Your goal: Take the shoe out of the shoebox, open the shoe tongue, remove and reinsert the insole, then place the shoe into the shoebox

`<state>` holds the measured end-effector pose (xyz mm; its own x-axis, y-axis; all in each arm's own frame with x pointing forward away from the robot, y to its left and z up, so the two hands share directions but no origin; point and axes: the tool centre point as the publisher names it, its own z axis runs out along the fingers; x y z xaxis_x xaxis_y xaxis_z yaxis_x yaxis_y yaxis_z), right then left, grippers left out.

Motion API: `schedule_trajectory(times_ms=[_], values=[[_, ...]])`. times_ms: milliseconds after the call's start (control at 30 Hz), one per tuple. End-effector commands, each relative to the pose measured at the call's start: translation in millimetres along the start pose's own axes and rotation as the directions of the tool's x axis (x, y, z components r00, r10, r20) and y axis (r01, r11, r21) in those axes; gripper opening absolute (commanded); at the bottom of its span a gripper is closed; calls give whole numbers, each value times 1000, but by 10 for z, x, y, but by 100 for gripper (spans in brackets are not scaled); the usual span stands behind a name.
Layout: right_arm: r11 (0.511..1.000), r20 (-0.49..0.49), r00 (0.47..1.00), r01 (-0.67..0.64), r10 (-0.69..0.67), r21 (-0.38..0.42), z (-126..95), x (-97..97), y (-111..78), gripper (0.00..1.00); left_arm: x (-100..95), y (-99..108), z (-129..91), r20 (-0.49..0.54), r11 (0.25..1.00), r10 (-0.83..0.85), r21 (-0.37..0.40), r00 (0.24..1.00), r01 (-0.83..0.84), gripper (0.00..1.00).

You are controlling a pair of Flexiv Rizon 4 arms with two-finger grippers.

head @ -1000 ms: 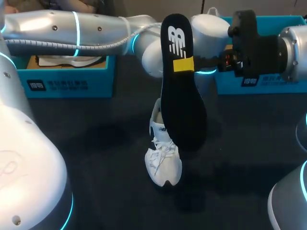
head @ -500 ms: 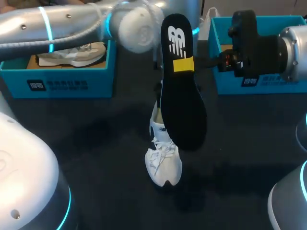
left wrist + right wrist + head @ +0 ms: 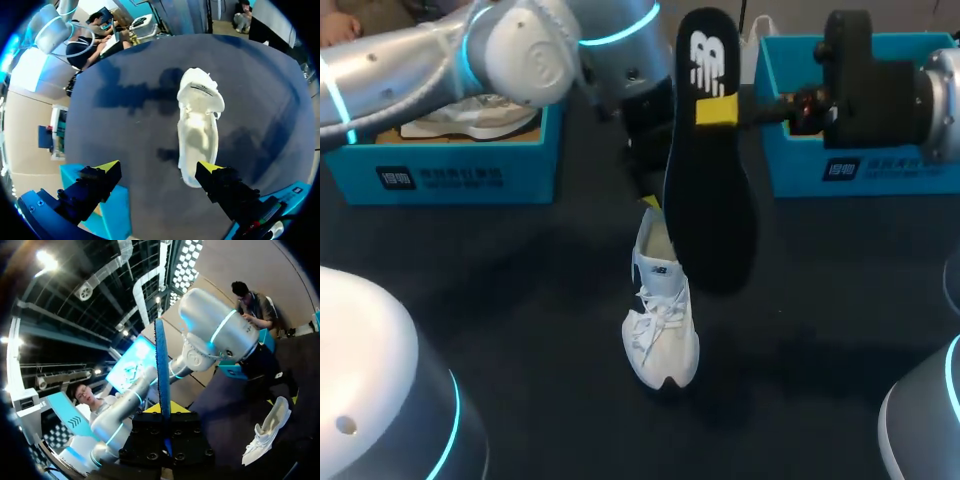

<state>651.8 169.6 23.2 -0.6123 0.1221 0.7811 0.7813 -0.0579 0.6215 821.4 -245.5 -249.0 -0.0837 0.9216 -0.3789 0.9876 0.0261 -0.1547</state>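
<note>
A white shoe (image 3: 660, 320) lies on the dark table, toe toward me. Above it hangs a black insole (image 3: 710, 210), upright, with my right gripper (image 3: 717, 110) shut on its upper part. In the right wrist view the insole (image 3: 162, 365) shows edge-on between that gripper's (image 3: 164, 410) fingers, and the shoe (image 3: 267, 432) lies below. My left gripper (image 3: 652, 190) hovers over the shoe's heel, partly hidden behind the insole. In the left wrist view this gripper (image 3: 159, 167) stands wide open, holding nothing, and the shoe (image 3: 200, 120) lies ahead, near one fingertip (image 3: 209, 167).
A blue shoebox (image 3: 450, 170) at the back left holds another white shoe (image 3: 470, 115). A second blue shoebox (image 3: 850, 160) stands at the back right, behind my right arm.
My left arm has swung in from the back and risen behind the insole, above the shoe's heel, and its gripper has opened wide. The right gripper with the insole rose slightly.
</note>
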Motion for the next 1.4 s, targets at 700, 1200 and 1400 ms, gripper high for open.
schedule_trajectory(times_ms=[700, 1200, 1400], values=[[936, -42, 956, -291, 289, -198, -520, -327, 273, 0, -182, -74, -1131, 385, 986, 133, -148, 913, -81, 100], [923, -47, 954, -298, 296, -245, -557, -363, 356, 0, -182, -74, -1131, 385, 986, 133, -148, 913, -81, 100], [860, -55, 907, -414, 417, -297, -660, -639, 602, 0, -225, -16, -1321, 542, 988, 146, -130, 828, -89, 100]])
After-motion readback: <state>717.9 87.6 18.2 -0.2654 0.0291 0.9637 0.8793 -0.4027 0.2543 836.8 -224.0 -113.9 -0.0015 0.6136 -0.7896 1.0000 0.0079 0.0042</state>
